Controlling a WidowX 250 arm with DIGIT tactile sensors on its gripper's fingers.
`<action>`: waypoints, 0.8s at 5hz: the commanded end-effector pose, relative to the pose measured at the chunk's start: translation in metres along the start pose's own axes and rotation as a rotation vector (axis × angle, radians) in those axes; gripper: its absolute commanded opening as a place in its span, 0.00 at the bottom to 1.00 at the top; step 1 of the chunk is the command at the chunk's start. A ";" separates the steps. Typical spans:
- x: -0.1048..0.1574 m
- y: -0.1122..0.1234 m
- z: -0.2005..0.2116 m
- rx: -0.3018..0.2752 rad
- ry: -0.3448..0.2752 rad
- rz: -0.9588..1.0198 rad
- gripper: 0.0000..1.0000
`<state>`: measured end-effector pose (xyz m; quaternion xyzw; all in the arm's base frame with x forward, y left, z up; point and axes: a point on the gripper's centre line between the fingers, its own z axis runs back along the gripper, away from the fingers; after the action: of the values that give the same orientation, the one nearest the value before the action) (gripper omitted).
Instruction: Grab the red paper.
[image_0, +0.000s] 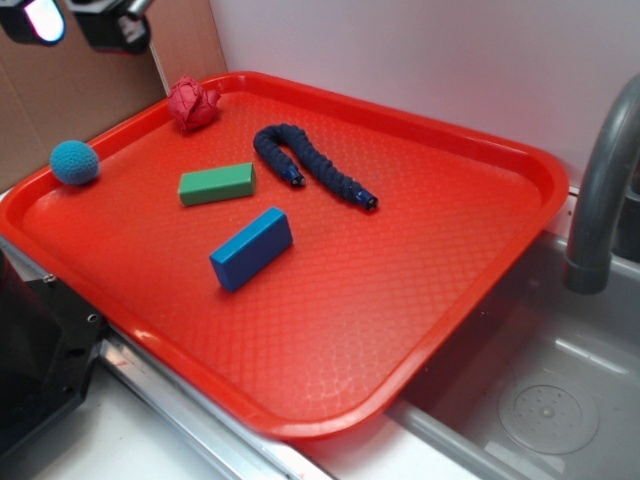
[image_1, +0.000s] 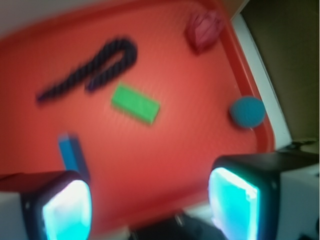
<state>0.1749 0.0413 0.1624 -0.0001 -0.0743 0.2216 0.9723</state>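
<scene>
The red paper (image_0: 193, 104) is a dark-red crumpled wad lying in the far left corner of the big red tray (image_0: 440, 230); the wrist view shows the red paper (image_1: 203, 30) at the top right, blurred. My gripper (image_0: 82, 22) hangs high at the top left of the exterior view, well above the tray's left edge and apart from the wad. In the wrist view my gripper (image_1: 150, 207) is open, its two glowing teal pads (image_1: 67, 210) wide apart with only the tray floor between them.
On the tray lie a teal crocheted ball (image_0: 75, 162) at the left rim, a green block (image_0: 217, 184), a blue block (image_0: 251, 248) and a dark blue curved tube (image_0: 310, 165). A grey faucet (image_0: 600, 180) and a sink (image_0: 545, 400) stand to the right.
</scene>
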 end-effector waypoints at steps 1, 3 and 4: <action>0.059 0.033 -0.047 0.079 -0.143 0.248 1.00; 0.096 0.051 -0.079 0.111 -0.108 0.314 1.00; 0.108 0.053 -0.088 0.116 -0.090 0.312 1.00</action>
<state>0.2589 0.1250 0.0728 0.0520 -0.0784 0.3663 0.9257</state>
